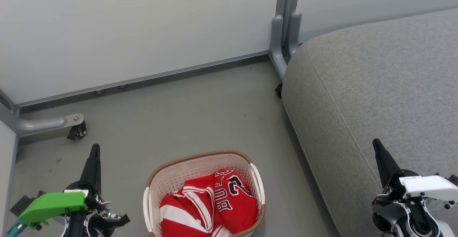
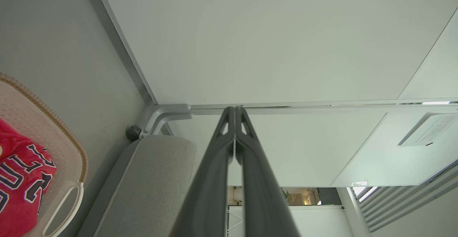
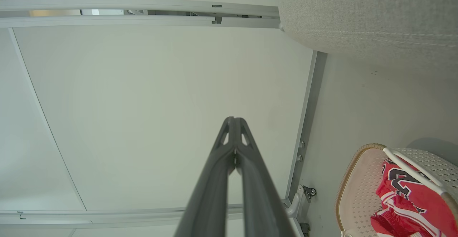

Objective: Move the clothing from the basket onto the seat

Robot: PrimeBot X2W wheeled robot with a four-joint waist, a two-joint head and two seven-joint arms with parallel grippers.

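The red clothing (image 1: 211, 204), a jersey with black lettering and striped shorts, lies crumpled inside the cream basket (image 1: 200, 165) on the floor at bottom centre. The clothing (image 2: 21, 183) and basket (image 2: 64, 140) also appear at the left of the left wrist view, and the clothing (image 3: 408, 201) in the basket (image 3: 357, 183) at the lower right of the right wrist view. The large grey seat (image 1: 375, 97) fills the right side. My left gripper (image 1: 94, 151) stands shut left of the basket, holding nothing. My right gripper (image 1: 376, 144) is shut over the seat's front part, also with nothing in it.
Pale wall panels (image 1: 136, 25) with a grey metal frame run along the back. A castor foot (image 1: 77, 127) juts out at the left, and a grey post (image 1: 284, 33) stands beside the seat's far corner. Grey floor (image 1: 186, 111) lies between wall and basket.
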